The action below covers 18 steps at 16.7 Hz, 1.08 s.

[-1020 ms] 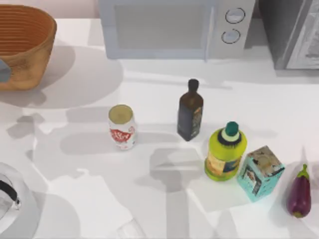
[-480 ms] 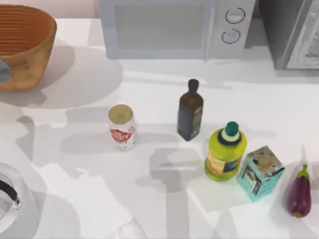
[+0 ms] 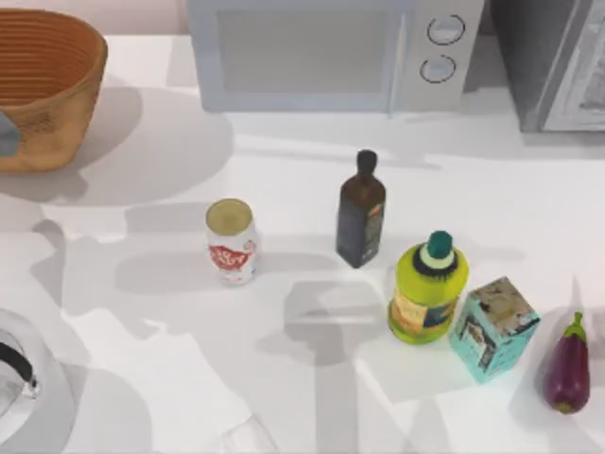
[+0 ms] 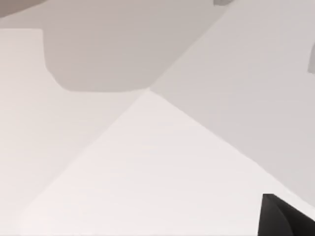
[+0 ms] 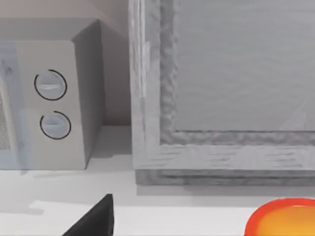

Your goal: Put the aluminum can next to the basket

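The aluminum can stands upright near the table's middle, white-silver with a red logo and a pale gold top. Far from it, at the back left corner, sits the wicker basket, tan outside and orange-brown ribbed inside. In the left wrist view one dark fingertip of my left gripper hangs over bare white table crossed by shadows. In the right wrist view a dark fingertip of my right gripper points toward the microwave and a grey appliance. Nothing is held between any fingers that I can see.
Right of the can stand a dark brown bottle, a yellow-green bottle with a teal cap, a teal carton and an eggplant. A microwave lines the back edge. A white kettle sits at the front left.
A shadow on the table's left side has shifted and lengthened toward the front. The can, basket and other objects have not moved.
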Available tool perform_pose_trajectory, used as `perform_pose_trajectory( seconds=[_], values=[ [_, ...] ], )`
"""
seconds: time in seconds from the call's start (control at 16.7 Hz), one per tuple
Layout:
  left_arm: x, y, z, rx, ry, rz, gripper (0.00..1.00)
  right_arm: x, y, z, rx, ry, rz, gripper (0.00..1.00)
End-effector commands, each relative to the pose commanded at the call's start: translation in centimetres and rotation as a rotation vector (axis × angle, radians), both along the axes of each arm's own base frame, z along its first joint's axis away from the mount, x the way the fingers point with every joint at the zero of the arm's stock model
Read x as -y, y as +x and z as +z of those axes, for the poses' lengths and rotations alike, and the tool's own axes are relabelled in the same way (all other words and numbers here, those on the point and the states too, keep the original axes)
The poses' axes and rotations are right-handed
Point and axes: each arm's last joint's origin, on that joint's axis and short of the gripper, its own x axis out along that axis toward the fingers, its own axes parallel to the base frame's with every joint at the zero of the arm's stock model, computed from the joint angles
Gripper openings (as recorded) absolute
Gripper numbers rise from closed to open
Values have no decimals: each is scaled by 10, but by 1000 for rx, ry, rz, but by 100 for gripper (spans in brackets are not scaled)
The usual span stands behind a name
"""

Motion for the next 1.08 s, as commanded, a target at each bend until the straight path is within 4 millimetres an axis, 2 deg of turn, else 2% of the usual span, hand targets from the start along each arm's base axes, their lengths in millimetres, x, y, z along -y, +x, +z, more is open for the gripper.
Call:
perform_pose_trajectory(
  seconds=[0.06, 0.18, 0.36, 0.54, 0.66, 0.72, 0.84, 1.08],
  values=[
    [0, 0, 1, 3, 1, 0, 0, 0, 0, 0, 0, 0, 0, 100],
    [4, 6, 19, 76, 23, 10, 0, 0, 0, 0, 0, 0, 0, 100],
    [22, 18, 73, 285, 62, 77, 0, 0, 0, 0, 0, 0, 0, 100],
    [58, 23, 127, 479, 32, 202, 0, 0, 0, 0, 0, 0, 0, 100],
    [92, 22, 150, 549, -43, 307, 0, 0, 0, 0, 0, 0, 0, 100],
    [111, 21, 155, 555, -89, 365, 0, 0, 0, 0, 0, 0, 0, 100],
    [154, 19, 151, 503, -172, 479, 0, 0, 0, 0, 0, 0, 0, 100],
    [243, 3, 109, 274, -220, 642, 0, 0, 0, 0, 0, 0, 0, 100]
  ],
)
